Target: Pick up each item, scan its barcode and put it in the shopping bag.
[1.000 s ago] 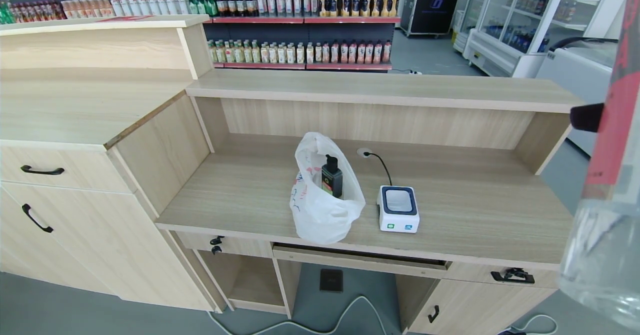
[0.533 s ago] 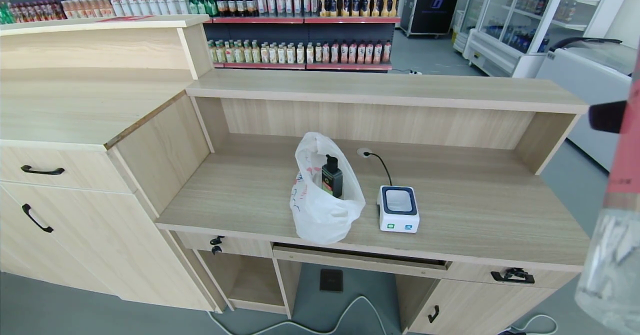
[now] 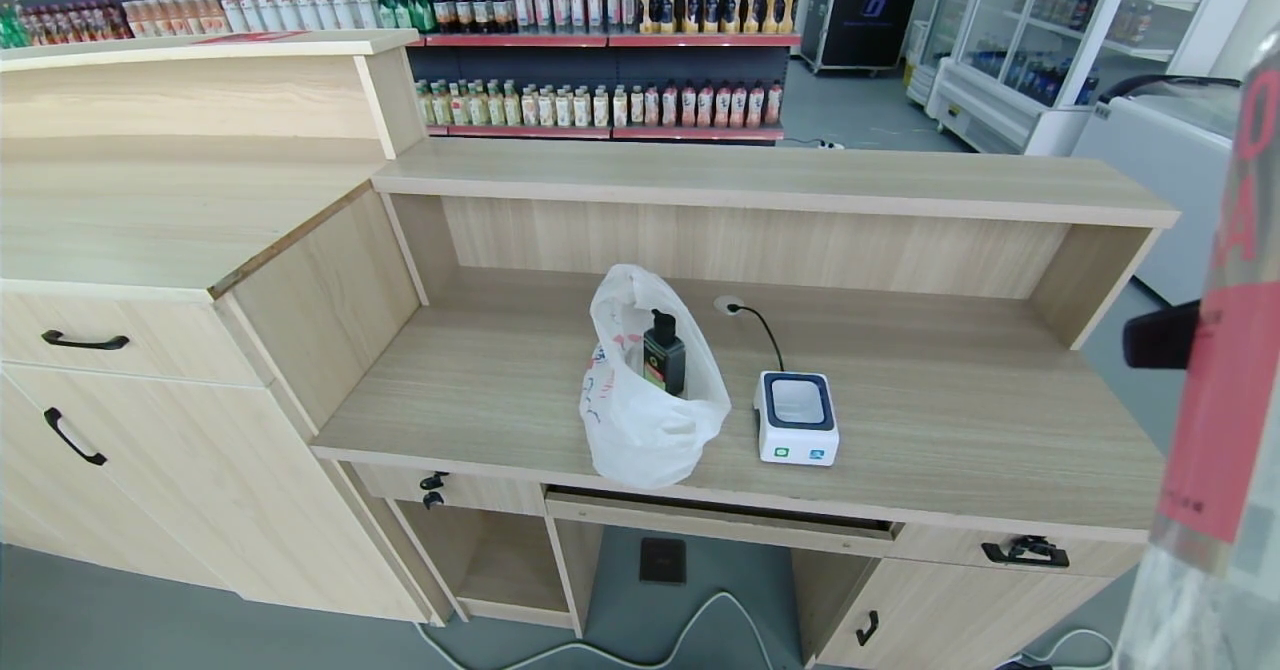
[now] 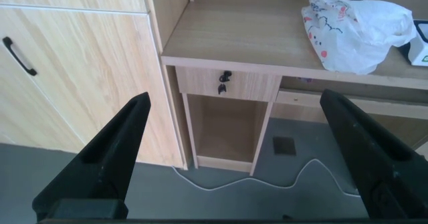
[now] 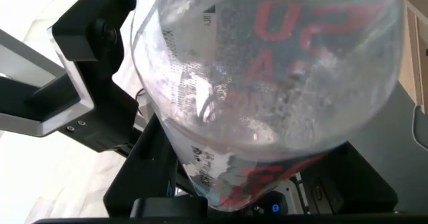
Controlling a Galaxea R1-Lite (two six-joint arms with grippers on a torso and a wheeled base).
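Right pincer point(image 3: 1215, 338) is clamped on a clear plastic bottle with a red label point(image 3: 1225, 400) at the far right edge of the head view, with one black finger point(image 3: 1160, 335) jutting leftward across the label. The bottle's long axis runs nearly upright, top leaning slightly toward the frame's right; it reaches from the upper right corner to the lower right corner, and its clear liquid-filled part is lowest. Which end carries the cap cannot be told. In the right wrist view the bottle point(image 5: 267, 83) sits close to the lens, its rounded clear end toward the camera. It hangs past the right end of the light wooden counter point(image 3: 950, 400), well apart from everything on it. A white plastic shopping bag with a coloured print point(image 3: 645, 420) stands at the centre of the frame near the counter's front edge, mouth open upward, with a black pump bottle point(image 3: 663, 353) upright inside. Just right of the bag, not touching it, lies a white barcode scanner with a dark-rimmed window point(image 3: 796, 415), facing up; its black cable point(image 3: 765, 335) curves back to a hole in the counter. Bare counter stretches from the scanner to the right end, under a raised wooden ledge point(image 3: 770, 180) at the back. Left pincer point(image 4: 234, 97) is spread wide and empty, held low in front of the counter's locked drawer point(image 4: 224, 83), with the bag point(image 4: 348, 30) at the upper right of that frame.
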